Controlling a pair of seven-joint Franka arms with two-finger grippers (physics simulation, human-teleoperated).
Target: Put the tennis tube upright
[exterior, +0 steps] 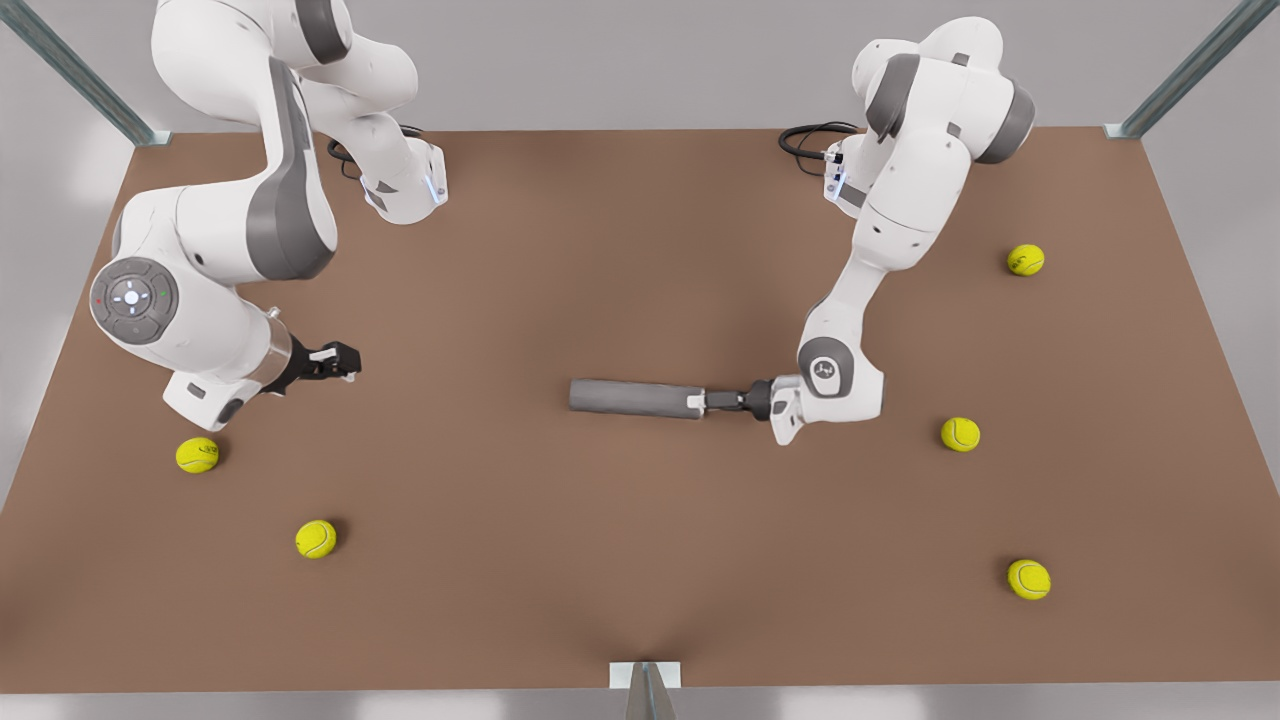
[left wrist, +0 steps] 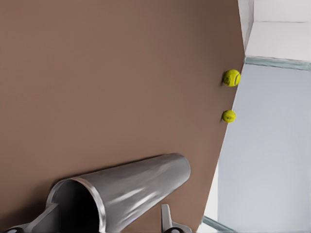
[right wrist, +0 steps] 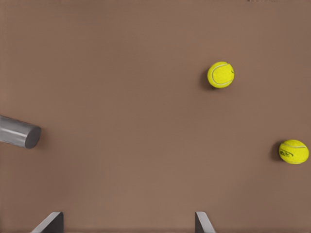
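One tennis tube lying flat mid-table, left gripper open around rim of its hollow end, one finger inside, one outside, right gripper spread open w/ nothing between fingers, waiting well apart from tube, two balls near it

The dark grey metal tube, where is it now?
The dark grey metal tube lies flat mid-table in the front view, its hollow end by the open left pincer.

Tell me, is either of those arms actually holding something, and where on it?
No: the left gripper is open around the rim of the tennis tube at its hollow end; the tube lies flat. The right gripper waits open, holding nothing.
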